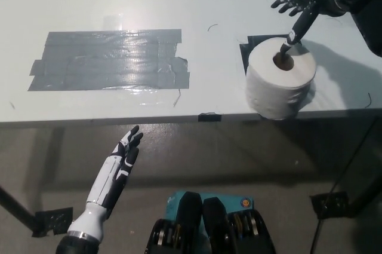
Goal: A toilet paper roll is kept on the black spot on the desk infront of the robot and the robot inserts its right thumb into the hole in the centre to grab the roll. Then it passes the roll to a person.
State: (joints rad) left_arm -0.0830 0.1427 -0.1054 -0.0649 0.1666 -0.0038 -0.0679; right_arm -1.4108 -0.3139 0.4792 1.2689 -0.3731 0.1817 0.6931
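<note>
A white toilet paper roll (279,86) stands upright on the black spot (249,49) near the desk's front right edge, its brown core hole facing up. My black right hand (300,5) hovers just above and behind the roll, open, fingers spread. Its thumb points down, with the tip at the rim of the hole. My white left hand (116,173) rests open below the desk's front edge at lower left, holding nothing.
A large patch of grey tape (110,60) covers the white desk (197,3) at left of centre. A small black mark (209,116) sits on the desk's front edge. Dark floor and a black cable (352,164) lie below on the right.
</note>
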